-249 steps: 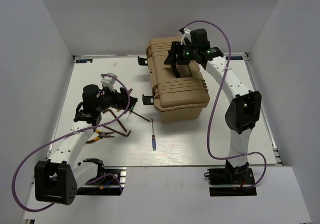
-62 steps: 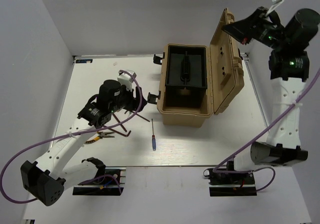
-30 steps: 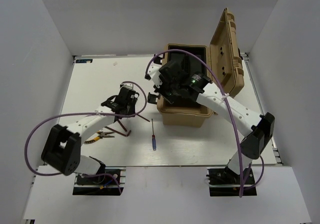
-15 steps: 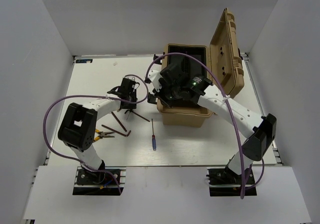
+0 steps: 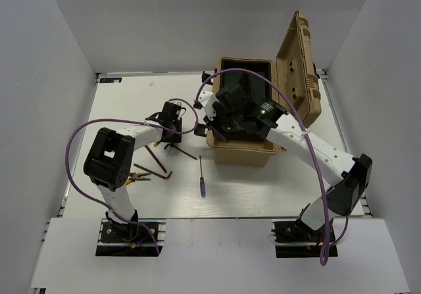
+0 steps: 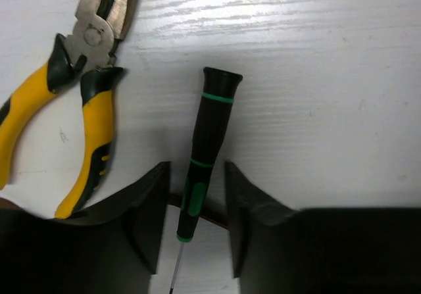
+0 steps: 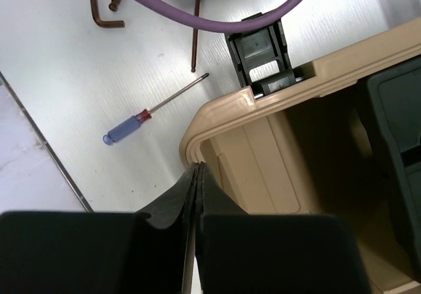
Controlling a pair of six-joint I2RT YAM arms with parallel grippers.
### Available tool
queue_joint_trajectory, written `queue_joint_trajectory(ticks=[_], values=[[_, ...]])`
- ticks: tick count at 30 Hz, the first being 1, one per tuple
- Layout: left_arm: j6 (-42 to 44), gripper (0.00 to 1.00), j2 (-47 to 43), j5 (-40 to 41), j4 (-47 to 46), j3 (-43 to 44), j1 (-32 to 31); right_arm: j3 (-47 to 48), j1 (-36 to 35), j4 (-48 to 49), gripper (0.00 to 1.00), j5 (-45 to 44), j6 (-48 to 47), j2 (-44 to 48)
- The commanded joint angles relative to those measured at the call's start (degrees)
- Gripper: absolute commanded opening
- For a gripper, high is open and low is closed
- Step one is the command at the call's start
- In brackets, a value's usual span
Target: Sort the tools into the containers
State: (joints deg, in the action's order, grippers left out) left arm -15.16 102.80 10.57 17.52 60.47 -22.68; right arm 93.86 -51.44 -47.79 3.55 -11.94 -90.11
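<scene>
The tan toolbox [image 5: 240,150] stands open, its lid [image 5: 299,64] upright and the black inner tray [image 5: 245,83] showing. My left gripper [image 5: 170,136] [image 6: 195,175] is open, low over the table. A thin black-and-green screwdriver [image 6: 209,136] lies between its fingers, touching neither. Yellow-handled pliers [image 6: 92,110] lie just beside it. A blue-handled screwdriver [image 5: 202,181] [image 7: 125,129] lies in front of the box. Dark L-shaped rods [image 5: 156,170] [image 7: 105,14] rest near the left gripper. My right gripper [image 5: 217,126] [image 7: 198,169] is shut and holds nothing, hanging over the box's front-left corner.
A black latch [image 7: 260,50] hangs open on the box's left side. A purple cable [image 7: 210,18] arcs over the table between the arms. White walls close in the table on the left, back and right.
The box lid, once shut, now stands open. The left arm has folded in and its jaws have narrowed around the black-and-green screwdriver. The right gripper has come well forward over the box corner.
</scene>
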Motion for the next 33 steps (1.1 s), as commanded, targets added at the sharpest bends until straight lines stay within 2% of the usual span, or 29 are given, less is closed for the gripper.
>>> queue_joint_trajectory(ticks=[1,2,3,6,8,10,12,13,14,17,18,19,23,25,27,28,29,33], values=[[-0.05,0.46,0.47,0.86,0.76,1.32,0.7,-0.35,-0.06,2.09,0.0,0.84,0.69,3.44],[-0.05,0.41,0.47,0.86,0.76,1.32,0.7,-0.26,0.2,2.0,0.0,0.76,0.69,3.71],[-0.05,0.31,0.47,0.86,0.76,1.32,0.7,-0.44,0.29,2.17,0.0,0.75,0.78,3.71],[-0.66,0.16,-1.45,1.47,2.07,2.37,0.7,-0.53,0.2,2.17,0.0,0.93,0.78,4.24],[-0.66,0.15,-3.13,2.08,2.61,2.9,0.7,-0.79,0.2,2.26,0.0,1.02,0.52,4.41],[-1.19,0.13,-6.46,2.62,4.01,3.6,1.23,-0.88,0.29,2.26,0.28,1.02,0.17,4.76],[-1.19,0.13,-8.75,3.41,6.03,5.88,1.23,-0.96,0.29,2.18,0.52,1.46,-0.18,5.03],[-1.19,0.12,-10.68,3.41,6.04,7.8,1.23,-0.96,0.29,2.17,0.52,1.72,-0.45,5.11],[-1.19,0.11,-11.56,3.41,6.73,8.78,1.23,-0.88,0.29,2.09,0.5,1.9,-0.45,5.11],[-0.67,0.09,-13.68,1.13,6.74,13.25,1.23,-0.87,0.55,1.65,0.21,3.65,-0.45,5.2],[-0.66,0.09,-14.47,-1.84,6.74,14.4,1.23,-0.96,0.38,1.56,0.04,4.0,-0.45,5.2],[0.03,0.08,-14.47,-4.13,5.43,16.59,1.23,-0.79,0.55,1.47,0.0,5.22,-0.53,5.46],[1.36,0.06,-11.15,-19.13,3.49,24.68,0.09,-0.26,0.55,1.3,0.0,5.5,-0.89,5.9],[1.97,0.05,-5.9,-24.69,2.78,30.98,0.09,0.17,0.64,1.3,0.0,3.67,-1.06,6.25],[0.84,0.04,-1.66,-31.12,2.78,35.49,-0.43,0.96,0.55,1.38,0.0,-0.2,-1.41,6.43],[0.31,0.04,0.27,-32.87,2.18,39.25,-0.44,1.14,0.55,1.82,0.0,-6.82,-1.59,7.04],[-0.22,0.04,2.12,-36.89,0.52,40.85,-0.96,0.97,0.55,2.78,0.0,-9.24,-1.68,7.31],[-4.6,0.04,10.99,-41.94,-3.18,47.79,-1.58,-0.61,1.34,5.86,0.0,-18.92,-1.68,9.94]])
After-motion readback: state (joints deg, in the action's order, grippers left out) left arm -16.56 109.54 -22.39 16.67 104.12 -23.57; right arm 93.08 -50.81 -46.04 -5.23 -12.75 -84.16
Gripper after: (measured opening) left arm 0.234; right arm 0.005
